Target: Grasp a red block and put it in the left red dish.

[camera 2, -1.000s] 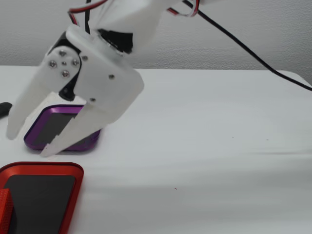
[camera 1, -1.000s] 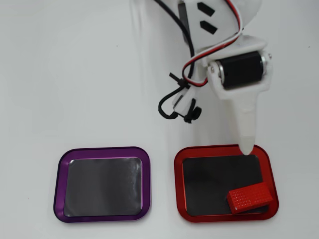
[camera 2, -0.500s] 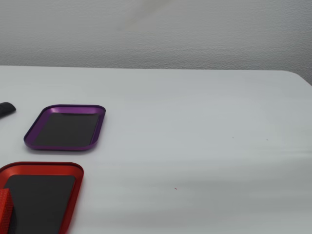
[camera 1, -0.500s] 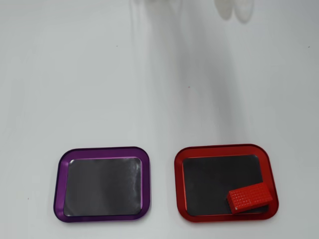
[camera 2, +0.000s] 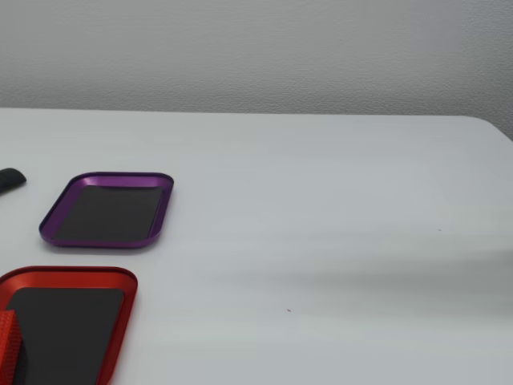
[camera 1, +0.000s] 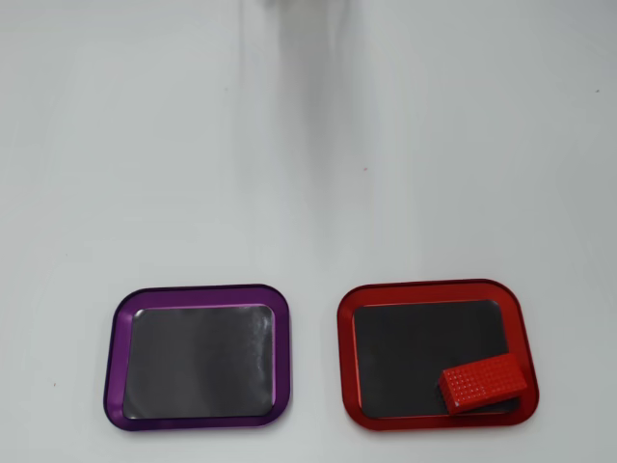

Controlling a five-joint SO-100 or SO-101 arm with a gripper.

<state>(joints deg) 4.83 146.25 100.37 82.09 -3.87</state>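
Observation:
The red block, a small dotted brick, lies inside the red-rimmed dish, at its lower right corner in the overhead view, tilted slightly. In the fixed view only an edge of the block shows at the left border, inside the red dish. The gripper shows only as a blur at the top edge of the overhead view.
A purple-rimmed tray with a dark inner surface sits to the left of the red dish in the overhead view and behind it in the fixed view. A small dark object lies at the fixed view's left edge. The table is white.

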